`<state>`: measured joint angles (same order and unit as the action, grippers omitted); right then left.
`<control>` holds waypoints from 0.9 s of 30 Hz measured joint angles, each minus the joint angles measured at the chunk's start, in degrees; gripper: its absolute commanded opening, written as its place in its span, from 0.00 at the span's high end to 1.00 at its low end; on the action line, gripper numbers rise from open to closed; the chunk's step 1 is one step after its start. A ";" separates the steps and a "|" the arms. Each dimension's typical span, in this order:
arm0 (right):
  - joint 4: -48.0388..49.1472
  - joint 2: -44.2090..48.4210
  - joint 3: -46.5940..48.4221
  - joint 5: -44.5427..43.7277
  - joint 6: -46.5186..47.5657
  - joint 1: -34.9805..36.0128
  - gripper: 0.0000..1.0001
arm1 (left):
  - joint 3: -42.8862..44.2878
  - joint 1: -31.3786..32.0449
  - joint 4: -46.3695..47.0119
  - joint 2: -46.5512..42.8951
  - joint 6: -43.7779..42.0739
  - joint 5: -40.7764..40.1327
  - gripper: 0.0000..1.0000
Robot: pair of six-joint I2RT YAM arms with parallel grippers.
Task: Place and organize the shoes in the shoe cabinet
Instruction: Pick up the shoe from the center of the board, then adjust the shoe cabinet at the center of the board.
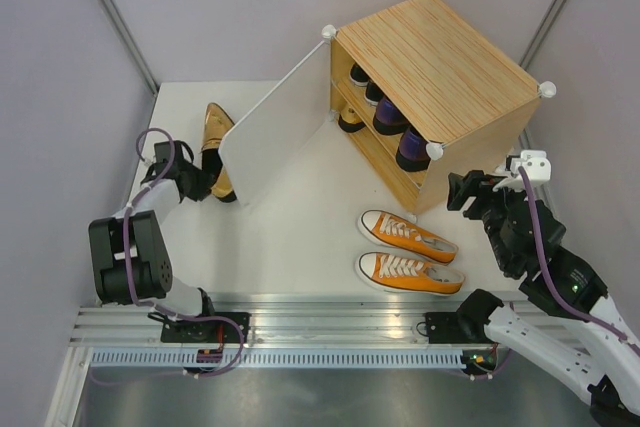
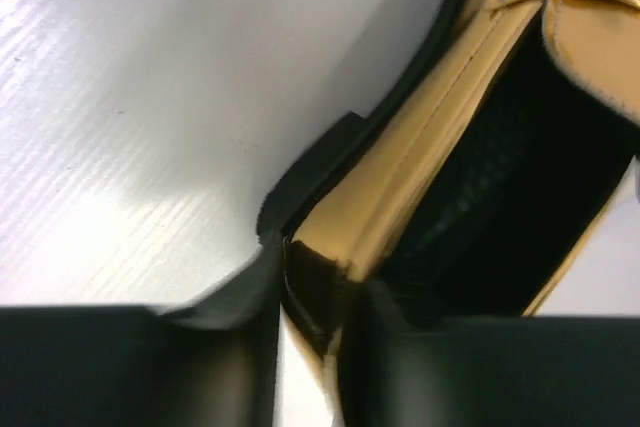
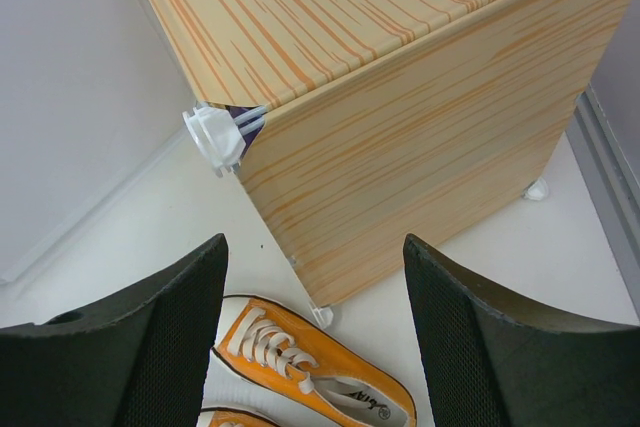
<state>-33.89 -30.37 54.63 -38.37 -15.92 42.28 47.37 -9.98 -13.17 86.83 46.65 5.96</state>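
Note:
The shoe cabinet (image 1: pixel 440 57) stands at the back right with its white door (image 1: pixel 275 137) swung open to the left. Black sneakers (image 1: pixel 360 75) and purple loafers (image 1: pixel 392 117) sit on its shelves. Behind the door lies one gold pump (image 1: pixel 213 129). My left gripper (image 1: pixel 200 179) is at its heel end. In the left wrist view its jaws (image 2: pixel 310 297) pinch the back rim of a gold pump (image 2: pixel 440 137). Two orange sneakers (image 1: pixel 405 234) lie side by side in front of the cabinet. My right gripper (image 1: pixel 465 192) hovers open beside the cabinet's near corner (image 3: pixel 400 97), above the orange sneakers (image 3: pixel 320 372).
The open door stands between the pump and the cabinet's opening. A grey wall runs close along the left behind the left arm. A white corner knob (image 3: pixel 215 137) sticks out at the cabinet's near corner. The metal rail (image 1: pixel 320 322) with both arm bases borders the near edge.

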 measured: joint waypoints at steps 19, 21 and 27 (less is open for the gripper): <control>-0.81 -1.40 1.79 1.44 -0.42 0.00 0.27 | 10.51 0.83 -21.66 -16.83 -3.58 -6.47 0.98; -0.79 -2.64 2.99 2.27 -0.39 0.00 0.28 | 15.72 0.79 -23.17 -19.10 -4.39 -8.15 0.98; -0.31 -6.43 6.54 4.76 -0.37 0.00 0.34 | 30.45 0.76 -27.52 -25.57 -7.39 -11.08 0.98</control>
<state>-34.20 -36.80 61.17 -33.61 -16.29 42.28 77.82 -9.21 -40.69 61.25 39.27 -5.13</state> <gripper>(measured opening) 0.687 0.044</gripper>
